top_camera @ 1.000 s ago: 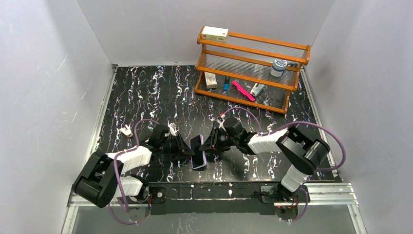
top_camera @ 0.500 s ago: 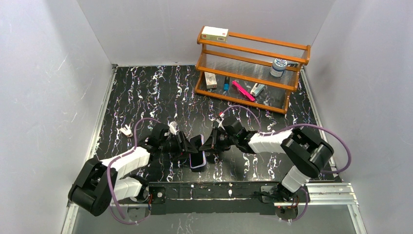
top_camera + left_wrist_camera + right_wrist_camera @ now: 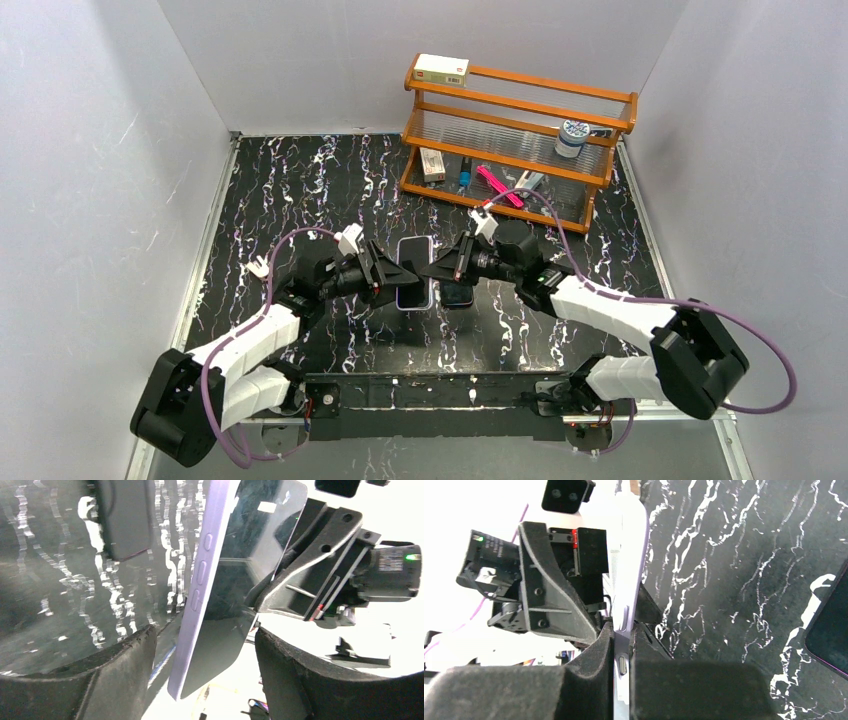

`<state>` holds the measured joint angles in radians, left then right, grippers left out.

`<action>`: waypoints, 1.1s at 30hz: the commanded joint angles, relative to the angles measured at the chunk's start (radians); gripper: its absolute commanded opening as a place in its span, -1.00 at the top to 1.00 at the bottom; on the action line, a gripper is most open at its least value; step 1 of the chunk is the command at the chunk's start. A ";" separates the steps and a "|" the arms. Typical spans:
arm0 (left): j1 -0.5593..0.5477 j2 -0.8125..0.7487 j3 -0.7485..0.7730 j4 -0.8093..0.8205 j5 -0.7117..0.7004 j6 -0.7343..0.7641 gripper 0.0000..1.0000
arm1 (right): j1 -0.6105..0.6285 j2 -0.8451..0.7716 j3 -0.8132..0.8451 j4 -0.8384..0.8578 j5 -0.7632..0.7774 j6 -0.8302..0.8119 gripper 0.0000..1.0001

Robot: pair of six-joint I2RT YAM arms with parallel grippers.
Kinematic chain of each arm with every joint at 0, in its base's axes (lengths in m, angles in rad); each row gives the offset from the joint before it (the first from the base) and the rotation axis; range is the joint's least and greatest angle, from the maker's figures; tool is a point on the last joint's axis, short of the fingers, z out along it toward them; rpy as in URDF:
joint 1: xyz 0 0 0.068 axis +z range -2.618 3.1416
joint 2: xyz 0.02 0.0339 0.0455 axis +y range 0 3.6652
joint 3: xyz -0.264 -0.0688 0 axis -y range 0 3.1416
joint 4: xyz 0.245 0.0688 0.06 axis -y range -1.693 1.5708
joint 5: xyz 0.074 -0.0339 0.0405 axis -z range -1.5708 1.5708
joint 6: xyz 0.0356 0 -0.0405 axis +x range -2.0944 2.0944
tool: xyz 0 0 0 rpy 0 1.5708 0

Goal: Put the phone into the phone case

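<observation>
While right gripper (image 3: 622,630) is clamping case (image 3: 202,575) edge, left gripper (image 3: 202,640) is flanking it, hold unclear. Phone (image 3: 260,530) seemingly seating; next: pressing corners flush.

At the back right of your black marbled table (image 3: 300,190) stands a wooden rack (image 3: 440,194). You have a white box (image 3: 441,69) on its top, a blue-and-white jar (image 3: 572,137) on the middle shelf, and a small box (image 3: 432,164), a blue pen (image 3: 465,175) and a pink stick (image 3: 497,183) on the bottom shelf. A small white piece (image 3: 259,268) lies near the table's left edge.
</observation>
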<state>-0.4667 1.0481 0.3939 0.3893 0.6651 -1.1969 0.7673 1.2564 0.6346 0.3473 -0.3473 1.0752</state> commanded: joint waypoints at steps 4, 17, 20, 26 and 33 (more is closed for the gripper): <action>0.005 -0.049 0.031 0.230 0.056 -0.169 -0.25 | -0.031 -0.088 -0.046 0.236 -0.103 0.089 0.97; 0.005 -0.082 0.054 0.332 0.030 -0.249 0.86 | -0.032 -0.080 -0.050 0.282 -0.198 0.101 0.49; 0.005 -0.079 0.063 0.352 0.032 -0.249 0.99 | -0.031 -0.086 -0.063 0.282 -0.224 0.104 0.12; 0.005 -0.077 0.075 0.374 0.026 -0.219 1.00 | -0.031 -0.082 -0.099 0.319 -0.303 0.139 -0.25; 0.005 -0.073 0.072 0.376 0.009 -0.184 1.00 | -0.031 -0.077 -0.135 0.381 -0.328 0.178 -0.07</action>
<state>-0.4614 0.9901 0.4149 0.6910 0.6842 -1.4002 0.7334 1.1915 0.5095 0.6506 -0.6346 1.2392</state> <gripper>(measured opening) 0.149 0.563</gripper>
